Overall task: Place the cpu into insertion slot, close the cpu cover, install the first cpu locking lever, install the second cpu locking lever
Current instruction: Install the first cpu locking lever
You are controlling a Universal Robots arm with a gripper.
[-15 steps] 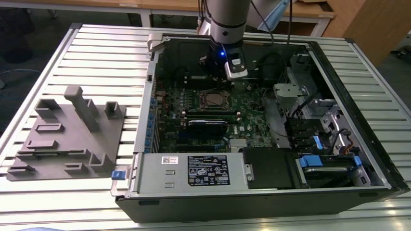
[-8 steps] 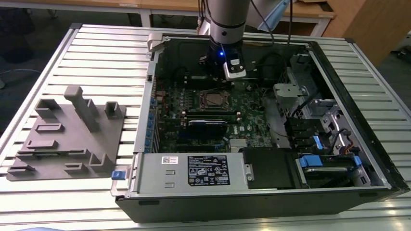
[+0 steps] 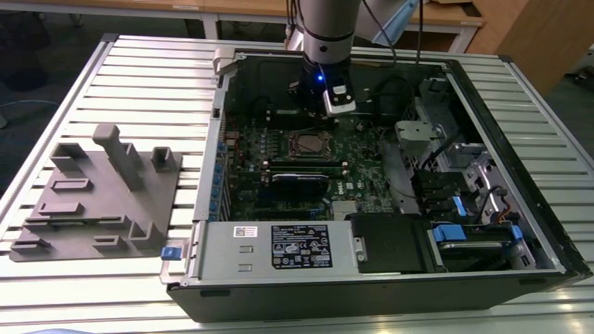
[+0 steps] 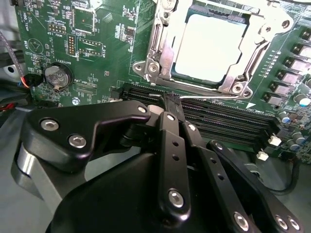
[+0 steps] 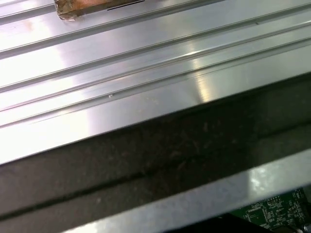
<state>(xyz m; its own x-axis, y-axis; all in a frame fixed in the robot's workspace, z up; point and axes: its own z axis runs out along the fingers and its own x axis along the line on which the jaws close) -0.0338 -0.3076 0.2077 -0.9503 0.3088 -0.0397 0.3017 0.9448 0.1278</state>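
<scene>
**Second wrist view check: tool pinched shut right at the socket lever**

Second wrist view gives you the best look. The tool (image 4: 171, 99) has its fingers squeezed together, with the tips right at the end of the thin silver lever (image 4: 209, 96) that runs along one side of the socket. I can't tell if the lever is actually pinched between them or just touching. The chip (image 4: 214, 46) is sitting in the socket and the cover (image 4: 163, 53) looks folded down around it, so the chip part seems done. In the exterior view the socket (image 3: 307, 144) is mid-board inside the open case (image 3: 371, 299) on the slatted desk (image 3: 149, 76), with the arm hanging just beyond it.

What I'd worry about: that lever looks skinny and springy, so if your tips only catch its edge it could slip off and spring away. The memory slots (image 4: 218, 121) sit just beside the fingertips, so a sideways skid could scrape them. And if the lever misses its hook, the cover won't really clamp the chip.
</scene>
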